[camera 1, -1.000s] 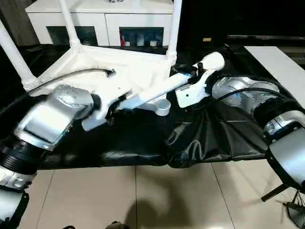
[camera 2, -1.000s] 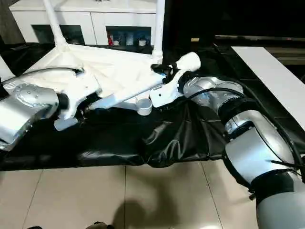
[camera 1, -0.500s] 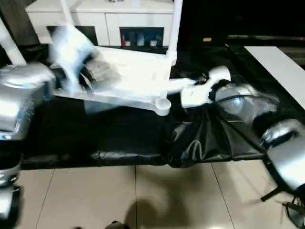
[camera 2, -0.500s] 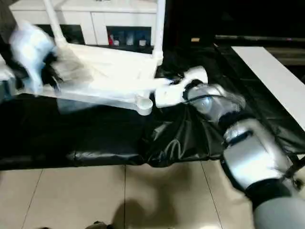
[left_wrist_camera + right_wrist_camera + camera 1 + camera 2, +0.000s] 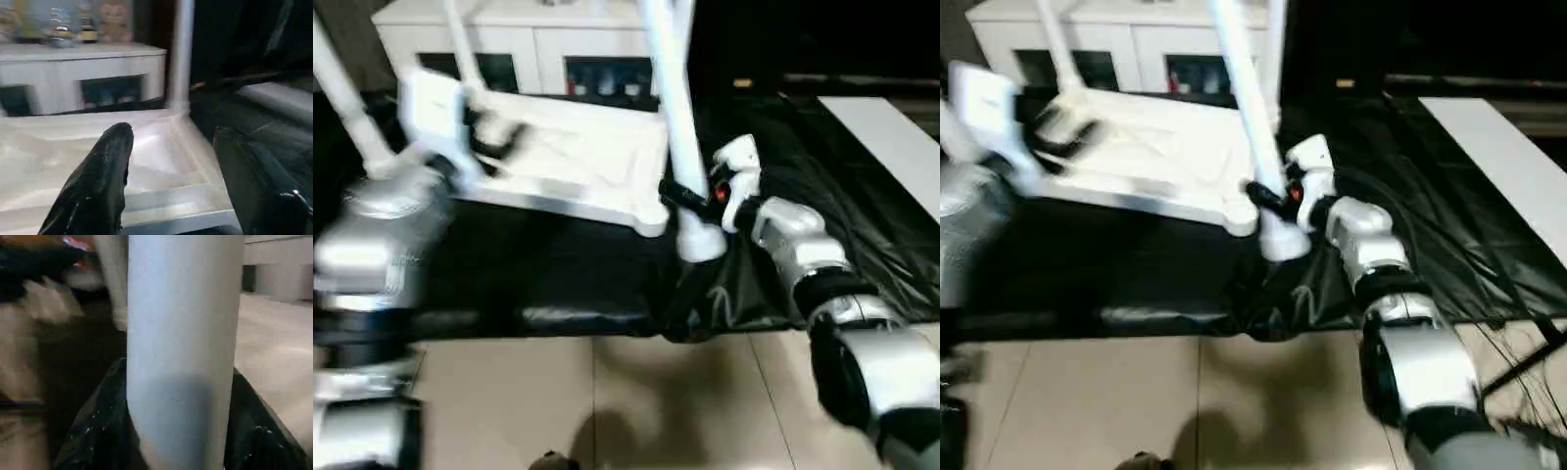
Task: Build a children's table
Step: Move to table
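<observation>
The white table top (image 5: 578,157) lies underside up on the black sheet. Three white legs stand in its corner sockets, one at the back right (image 5: 181,54). A fourth leg (image 5: 671,108) rises almost upright, and my right gripper (image 5: 690,199) is shut on it low down. In the right wrist view this leg (image 5: 181,333) sits between the black fingers (image 5: 93,435). Its lower end (image 5: 700,240) is beside the near right corner socket (image 5: 651,220); I cannot tell whether they touch. My left gripper (image 5: 171,132) hangs open above the top's left part, holding nothing.
A white cabinet with glass doors (image 5: 538,59) stands behind the table. The black sheet (image 5: 558,274) hangs over the near edge down towards the tiled floor (image 5: 607,401). A white board (image 5: 891,137) lies at the far right.
My right gripper has swung the fourth leg from lying across the top to nearly upright at the near right corner. My left gripper let go of the leg, lifted and moved left.
</observation>
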